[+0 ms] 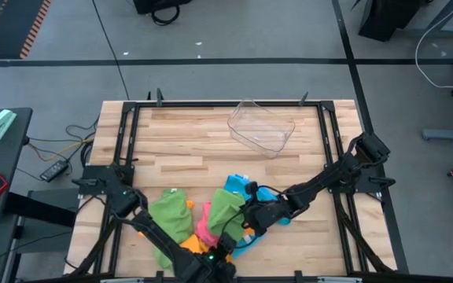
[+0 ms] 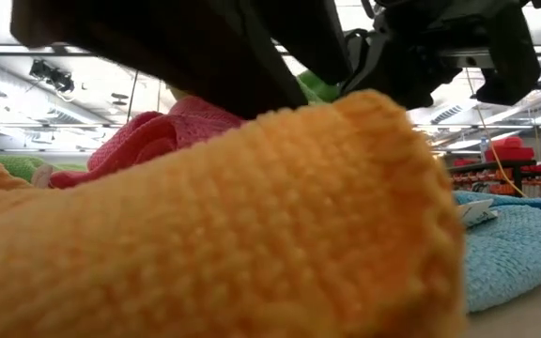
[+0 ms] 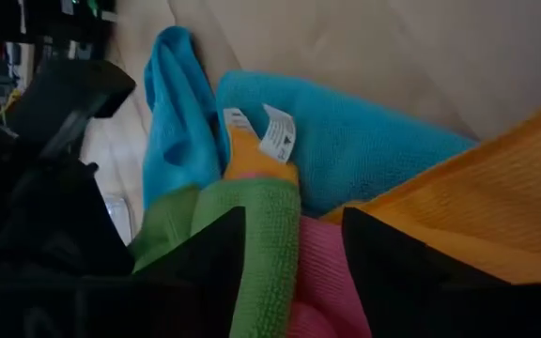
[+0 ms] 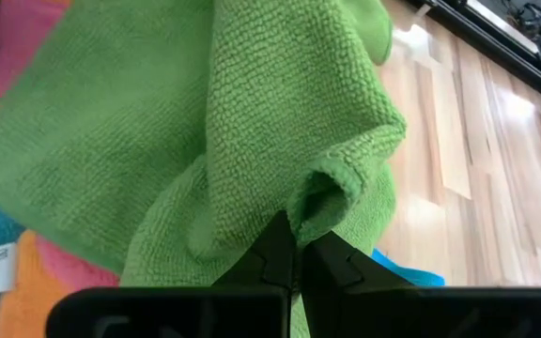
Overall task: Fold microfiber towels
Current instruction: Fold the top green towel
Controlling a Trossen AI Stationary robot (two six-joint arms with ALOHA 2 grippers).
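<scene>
Several microfiber towels lie in a heap at the table's near middle: two green ones [image 1: 171, 222] [image 1: 226, 208], a pink one [image 1: 204, 226], a sky-blue one [image 1: 246, 189] and an orange one [image 1: 192, 245]. My right gripper [image 4: 296, 246] reaches in from the right and is shut on the green towel [image 4: 205, 113]. My left gripper [image 3: 317, 272] stands open at the heap's near edge. Between its fingers show the pink towel [image 3: 322, 282] and a strip of green towel [image 3: 266, 235]. The orange towel [image 2: 252, 216] fills the low view. My right gripper pinches a bunched, hemmed edge [image 4: 325, 188] of the green towel between its two fingertips. It comes slanting down from the table's far right. The cloth spreads slack away from the fingers over the pink and orange towels. My left gripper: I cannot tell whether its fingers touch the towels between them.
A clear plastic tray [image 1: 262, 130] stands at the far middle of the wooden table [image 1: 187, 149]. Bare wood lies to the heap's far left and right. A black frame [image 1: 124, 141] runs along the table's edges.
</scene>
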